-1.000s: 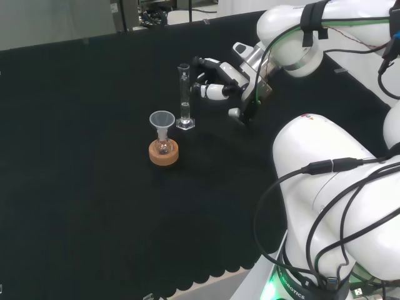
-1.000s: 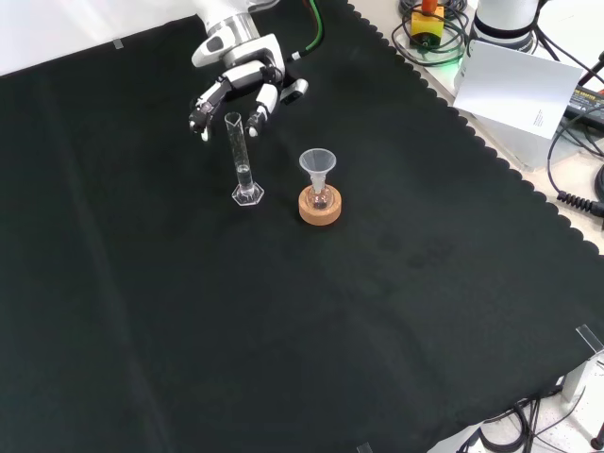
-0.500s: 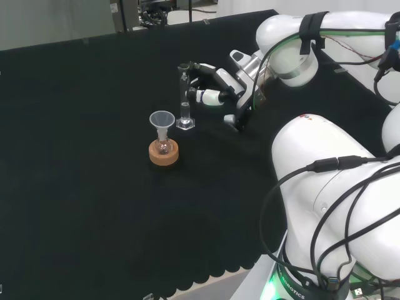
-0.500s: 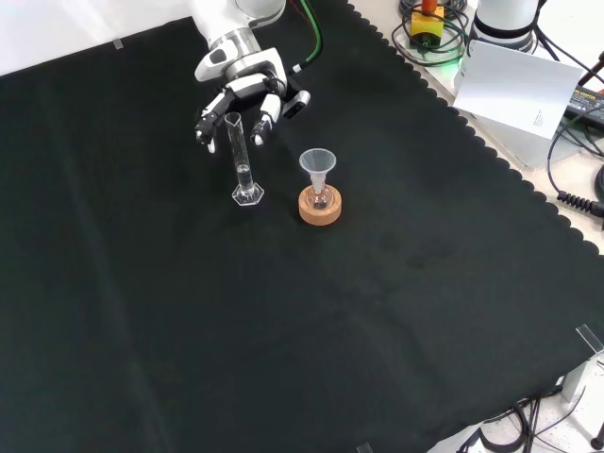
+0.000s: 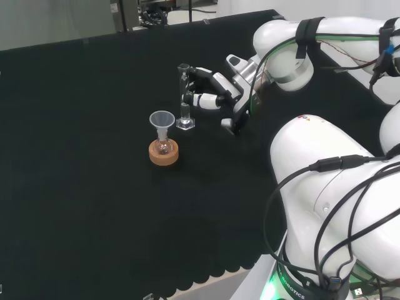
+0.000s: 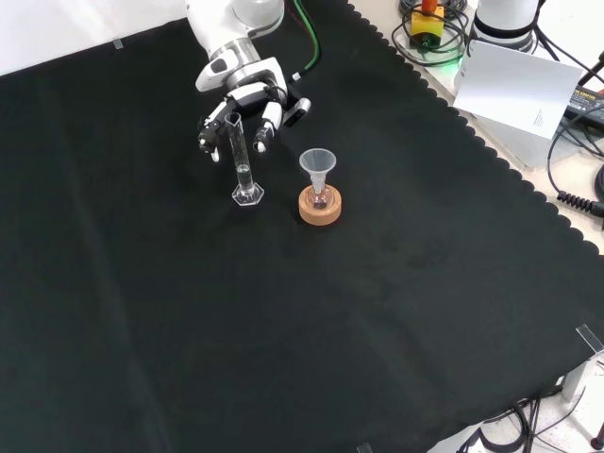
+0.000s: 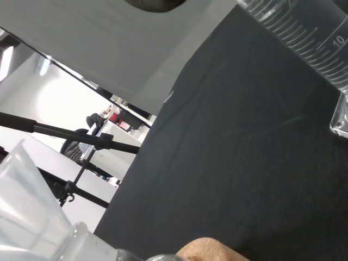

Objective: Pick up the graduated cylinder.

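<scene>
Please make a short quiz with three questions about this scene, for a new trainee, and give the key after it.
1. True or false: the graduated cylinder stands upright on the black cloth.
2. What sits in the neck of the small flask on the cork ring? A) a funnel B) a stopper C) a pipette
3. In the front view, the hand is at the cylinder's ____ part, not at its base.

Key:
1. True.
2. A, the clear funnel.
3. Upper. The fingers reach to either side of the tube; whether they touch it cannot be told.
</scene>
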Robot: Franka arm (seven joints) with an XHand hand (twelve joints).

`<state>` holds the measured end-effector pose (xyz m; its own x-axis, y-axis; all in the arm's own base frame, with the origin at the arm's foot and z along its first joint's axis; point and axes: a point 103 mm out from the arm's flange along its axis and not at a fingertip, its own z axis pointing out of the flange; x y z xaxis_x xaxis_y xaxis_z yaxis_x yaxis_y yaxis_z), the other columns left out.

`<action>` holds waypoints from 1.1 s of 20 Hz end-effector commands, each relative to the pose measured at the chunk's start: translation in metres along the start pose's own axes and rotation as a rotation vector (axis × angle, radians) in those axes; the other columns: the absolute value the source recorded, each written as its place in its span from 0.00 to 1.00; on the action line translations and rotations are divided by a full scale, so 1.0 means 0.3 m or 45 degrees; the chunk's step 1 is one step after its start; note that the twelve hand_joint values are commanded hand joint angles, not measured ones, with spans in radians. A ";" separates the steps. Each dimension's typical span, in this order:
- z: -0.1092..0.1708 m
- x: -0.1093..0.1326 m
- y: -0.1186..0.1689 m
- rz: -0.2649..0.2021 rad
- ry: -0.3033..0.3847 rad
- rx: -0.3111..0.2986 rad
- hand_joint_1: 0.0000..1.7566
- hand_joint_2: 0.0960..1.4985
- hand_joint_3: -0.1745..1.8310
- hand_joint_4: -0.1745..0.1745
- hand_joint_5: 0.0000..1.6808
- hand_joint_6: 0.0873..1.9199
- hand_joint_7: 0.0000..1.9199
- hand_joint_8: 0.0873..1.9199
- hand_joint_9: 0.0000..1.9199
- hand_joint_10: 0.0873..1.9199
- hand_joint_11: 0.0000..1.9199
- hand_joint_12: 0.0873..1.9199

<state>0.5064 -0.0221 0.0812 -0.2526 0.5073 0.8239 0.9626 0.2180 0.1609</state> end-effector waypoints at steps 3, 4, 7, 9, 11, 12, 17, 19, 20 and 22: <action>0.024 -0.001 0.012 -0.030 0.046 0.014 0.57 0.63 0.00 0.48 0.27 0.00 0.20 0.29 0.35 0.25 0.25 0.64; 0.024 -0.004 0.013 -0.029 0.048 0.017 0.57 0.63 0.00 0.48 0.27 0.00 0.20 0.29 0.36 0.25 0.25 0.64; 0.025 -0.012 0.015 -0.023 0.051 0.020 0.57 0.63 0.00 0.47 0.27 0.00 0.21 0.29 0.37 0.24 0.26 0.63; 0.023 -0.017 0.016 -0.022 0.056 0.023 0.58 0.63 0.00 0.47 0.28 0.00 0.22 0.29 0.37 0.24 0.27 0.63; 0.023 -0.021 0.016 -0.025 0.062 0.023 0.58 0.63 0.00 0.48 0.29 0.00 0.23 0.29 0.38 0.23 0.27 0.62; 0.024 -0.023 0.016 -0.026 0.064 0.024 0.58 0.63 0.00 0.48 0.29 0.00 0.23 0.29 0.38 0.23 0.28 0.62; 0.030 -0.025 0.018 -0.036 0.075 0.024 0.59 0.63 0.00 0.50 0.32 0.00 0.25 0.29 0.40 0.23 0.29 0.62; 0.034 -0.024 0.020 -0.039 0.072 0.030 0.59 0.64 0.00 0.51 0.34 0.00 0.25 0.29 0.40 0.22 0.29 0.61; 0.035 -0.024 0.021 -0.039 0.072 0.032 0.59 0.64 0.00 0.51 0.34 0.00 0.26 0.28 0.40 0.22 0.29 0.61; 0.038 -0.027 0.021 -0.040 0.076 0.034 0.60 0.64 0.00 0.51 0.36 0.00 0.26 0.28 0.41 0.22 0.30 0.61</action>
<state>0.5134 -0.0157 0.0708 -0.2746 0.4523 0.8486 0.9520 0.2519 0.1738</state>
